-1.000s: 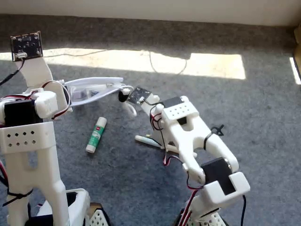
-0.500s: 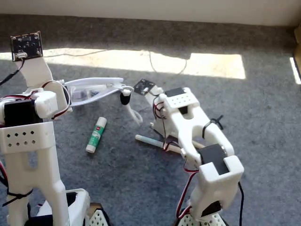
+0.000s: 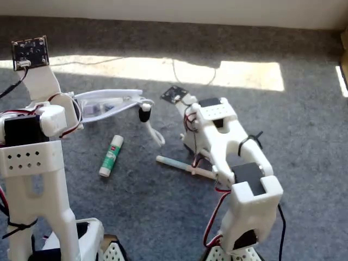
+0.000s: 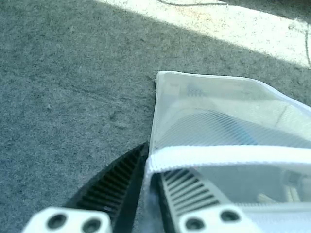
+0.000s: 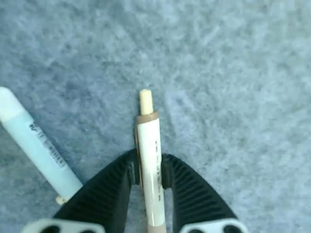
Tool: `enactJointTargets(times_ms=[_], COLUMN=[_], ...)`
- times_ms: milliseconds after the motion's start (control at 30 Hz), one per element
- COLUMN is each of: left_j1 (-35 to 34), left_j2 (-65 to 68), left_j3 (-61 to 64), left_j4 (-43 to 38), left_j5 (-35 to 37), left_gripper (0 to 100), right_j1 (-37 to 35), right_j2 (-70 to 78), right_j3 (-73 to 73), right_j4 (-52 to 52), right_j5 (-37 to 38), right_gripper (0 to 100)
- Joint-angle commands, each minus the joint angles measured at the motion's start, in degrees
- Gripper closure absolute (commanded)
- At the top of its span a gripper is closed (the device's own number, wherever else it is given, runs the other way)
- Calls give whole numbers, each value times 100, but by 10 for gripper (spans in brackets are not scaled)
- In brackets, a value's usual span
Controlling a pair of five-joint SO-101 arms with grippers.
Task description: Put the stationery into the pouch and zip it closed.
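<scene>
My left gripper (image 4: pixel 149 167) is shut on the hem of the white mesh pouch (image 4: pixel 218 126), which holds some items behind the mesh. In the high view the pouch (image 3: pixel 109 101) hangs from the left arm above the carpet, its black pull and white loop (image 3: pixel 147 117) dangling at the far end. My right gripper (image 5: pixel 148 165) is shut on a cream pen (image 5: pixel 148 145) low over the carpet. A light-blue marker (image 5: pixel 36 145) lies beside it, also seen as the marker (image 3: pixel 171 162) in the high view. A green-and-white glue stick (image 3: pixel 111 156) lies below the pouch.
Grey carpet (image 3: pixel 304 141) covers the floor, with a sunlit band (image 3: pixel 239 76) and a thin cable (image 3: pixel 179 73) behind the arms. The right arm's body (image 3: pixel 223 141) stands over the marker's near end.
The right arm has drawn back from the pouch's end, toward the right. More of the marker on the carpet is uncovered. The left arm and pouch have not moved.
</scene>
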Motion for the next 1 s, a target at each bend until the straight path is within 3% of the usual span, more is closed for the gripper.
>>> enactJointTargets(times_ms=[0,767,967], left_j1=[-84,-75,-75], left_j2=[13,13,13], left_j3=[-251,-251,-259], left_j4=[9,9,-9], left_j5=[44,44,44], left_gripper=[993,993,993], right_j1=[171,365,286], right_j2=[-40,-2905,-3582], right_j3=[-101,-321,-347], right_j4=[40,75,75], right_j5=[26,-44,-1002], right_gripper=[981,982,982])
